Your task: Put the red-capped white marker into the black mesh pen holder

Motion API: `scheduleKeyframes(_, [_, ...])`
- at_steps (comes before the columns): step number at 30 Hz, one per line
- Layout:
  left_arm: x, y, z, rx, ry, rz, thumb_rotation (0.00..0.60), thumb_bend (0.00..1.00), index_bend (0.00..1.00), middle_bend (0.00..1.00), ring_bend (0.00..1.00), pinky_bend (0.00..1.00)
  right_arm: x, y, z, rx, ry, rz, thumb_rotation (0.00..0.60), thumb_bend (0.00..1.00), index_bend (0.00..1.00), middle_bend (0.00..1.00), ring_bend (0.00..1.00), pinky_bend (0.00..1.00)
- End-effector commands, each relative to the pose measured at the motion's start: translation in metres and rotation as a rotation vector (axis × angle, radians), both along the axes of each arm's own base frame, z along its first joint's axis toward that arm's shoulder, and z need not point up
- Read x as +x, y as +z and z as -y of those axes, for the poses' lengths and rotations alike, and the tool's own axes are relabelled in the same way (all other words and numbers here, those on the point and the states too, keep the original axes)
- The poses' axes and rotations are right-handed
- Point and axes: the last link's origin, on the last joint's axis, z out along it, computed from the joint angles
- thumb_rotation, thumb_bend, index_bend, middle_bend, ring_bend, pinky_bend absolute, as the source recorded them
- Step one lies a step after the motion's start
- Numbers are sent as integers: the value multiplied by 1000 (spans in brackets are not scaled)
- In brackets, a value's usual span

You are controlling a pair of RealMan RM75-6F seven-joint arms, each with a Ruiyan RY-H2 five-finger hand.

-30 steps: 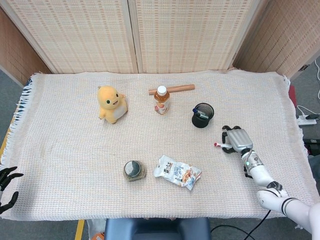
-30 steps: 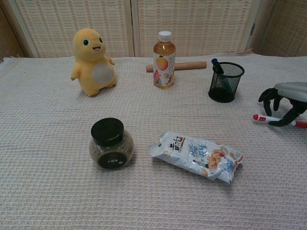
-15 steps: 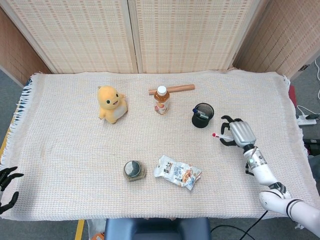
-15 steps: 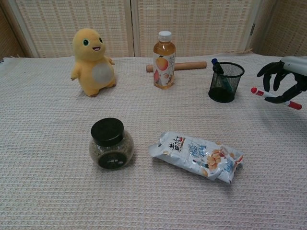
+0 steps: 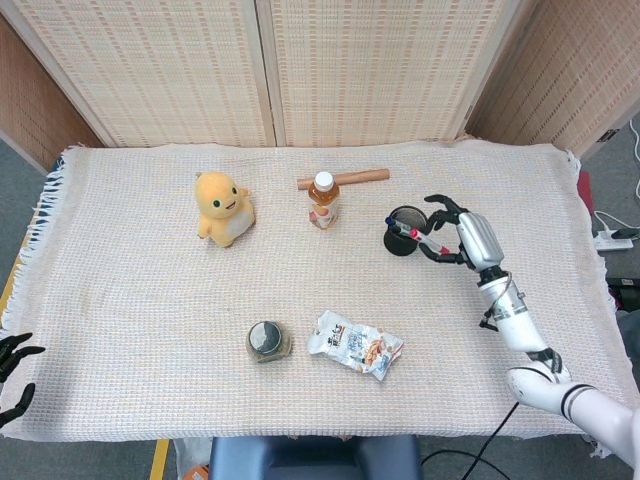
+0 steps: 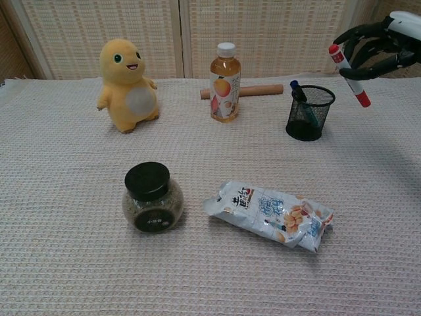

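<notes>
While my right hand (image 6: 385,46) holds it aloft, the red-capped white marker (image 6: 348,74) hangs tilted in the air just to the right of the black mesh pen holder (image 6: 309,112) and above its rim, not yet over the opening in the chest view.

Item: marker. Judged light, stiff, smooth-barrelled; likely to slip or swing if held loosely. It is held part-way along the barrel, fingers (image 5: 437,250) curled round it, the lower end pointing down and free. That grip should suit a drop, provided the low end is steered over the mouth first.

Item: pen holder. Judged light and easy to tip if knocked on the rim. A blue-capped pen (image 6: 301,99) already leans inside, at the left of the cup, so the right part of the opening is the free one.

My left hand (image 5: 14,375), far to the left of the holder at the worktop (image 5: 140,300) edge, holds nothing, fingers apart.

Also left of the holder: juice bottle (image 6: 225,82), wooden rod (image 6: 263,89), yellow plush toy (image 6: 126,84), dark-lidded jar (image 6: 151,197), snack packet (image 6: 270,214).
</notes>
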Motion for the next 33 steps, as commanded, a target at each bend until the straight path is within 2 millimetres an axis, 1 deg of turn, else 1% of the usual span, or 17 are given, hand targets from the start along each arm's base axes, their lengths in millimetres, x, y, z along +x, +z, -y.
scheduleKeyframes(1, [0,0,0,1,0,-2,600,443,278,94,62,139,26,1,24,-51,55,13,600,356,681,199,456,333])
scheduleKeyframes(5, [-1,2,0,7,6,2,600,444,278,94,62,139,42,2,44,-71,59,-17,600,357,682,203,456,333])
scheduleKeyframes(7, [-2,3,0,7,10,5,600,443,278,94,62,139,48,1,52,-74,61,-27,600,357,682,203,456,333])
scheduleKeyframes(10, [-4,2,0,6,14,5,600,445,278,93,61,139,52,-4,57,-61,58,-32,600,356,682,203,456,333])
scheduleKeyframes(13, [-5,1,-1,4,16,5,600,444,279,93,62,139,49,-12,58,-45,51,-47,600,356,682,203,456,334])
scheduleKeyframes(16, [-6,1,-1,4,17,4,600,444,279,94,62,139,42,-19,57,-33,41,-70,600,357,683,203,456,334])
scheduleKeyframes(22, [-6,-1,-1,-2,16,-1,600,445,279,93,62,139,23,-23,59,-29,-1,-84,600,356,684,203,457,334])
scheduleKeyframes(24, [-6,-1,-1,-5,17,-5,600,445,279,93,62,139,20,-25,61,-24,-11,-86,600,356,684,203,456,334])
scheduleKeyframes(27, [-6,-2,-1,-4,22,-8,600,445,279,93,62,139,19,-32,66,-8,-21,-90,600,356,684,203,456,334])
scheduleKeyframes(33, [-9,-1,-2,-2,38,-9,600,445,280,93,62,139,29,-53,71,27,-12,-93,600,357,685,203,456,333])
